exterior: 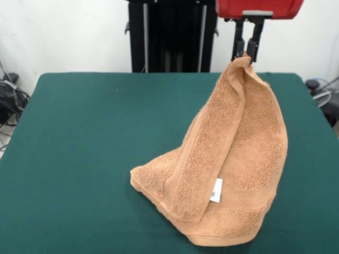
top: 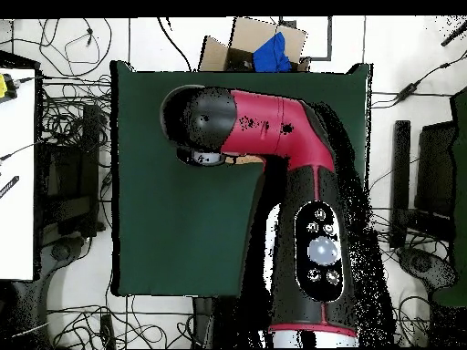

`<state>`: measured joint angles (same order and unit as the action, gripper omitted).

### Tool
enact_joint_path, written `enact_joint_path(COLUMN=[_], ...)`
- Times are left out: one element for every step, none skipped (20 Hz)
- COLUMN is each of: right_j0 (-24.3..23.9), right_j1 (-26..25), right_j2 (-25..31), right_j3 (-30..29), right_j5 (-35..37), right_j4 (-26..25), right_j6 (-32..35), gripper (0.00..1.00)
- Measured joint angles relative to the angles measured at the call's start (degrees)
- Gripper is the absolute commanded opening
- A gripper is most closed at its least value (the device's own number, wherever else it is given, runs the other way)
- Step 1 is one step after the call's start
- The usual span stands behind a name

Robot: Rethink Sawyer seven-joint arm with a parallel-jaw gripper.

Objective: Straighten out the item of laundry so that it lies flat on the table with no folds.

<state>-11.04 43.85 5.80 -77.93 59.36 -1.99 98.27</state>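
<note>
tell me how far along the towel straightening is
Done: the end effector is shut on one corner of the towel and holds it up. In hand: the towel hangs in a tall cone, its lower end bunched on the green table, white tag showing. Left: all the flattening; the cloth is doubled over itself and nothing lies flat yet.

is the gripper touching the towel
Touching. The front view shows the gripper pinching the towel at its peak, holding it up in a cone.

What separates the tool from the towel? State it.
Nothing: in the front view the tool pinches the towel's top corner, lifting it while its lower part rests on the table.
</note>
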Motion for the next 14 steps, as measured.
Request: enact_joint_path(right_j0=[0.1,0.3,0.4,0.5,0.6,0.8,0.9,1.1,1.1,1.5,1.6,1.7,1.7,1.7], right_j1=[0.1,0.2,0.3,0.5,0.6,0.7,0.7,0.7,0.6,0.6,0.6,0.6,0.5,0.5], right_j2=[0.0,-0.1,-0.1,-0.1,-0.1,-0.2,-0.2,-0.4,-0.5,-1.1,-1.3,-1.6,-1.8,-1.9], right_j3=[-0.4,-1.0,-1.4,-2.2,-2.6,-3.3,-3.8,-4.4,-4.7,-6.1,-6.6,-7.3,-7.7,-8.1], right_j5=[-0.3,-0.9,-1.3,-2.2,-2.7,-3.8,-4.6,-5.6,-6.2,-8.8,-9.8,-11.1,-11.7,-12.4], right_j4=[0.1,0.0,0.0,0.2,0.2,0.3,0.3,0.3,0.3,0.4,0.4,0.4,0.4,0.4], right_j6=[0.0,0.0,0.0,0.0,0.0,0.0,0.0,0.0,0.0,0.0,0.0,0.0,0.0,0.0], gripper=[0.0,0.0,0.0,0.0,0.0,0.0,0.0,0.0,0.0,0.0,0.0,0.0,0.0,0.0])
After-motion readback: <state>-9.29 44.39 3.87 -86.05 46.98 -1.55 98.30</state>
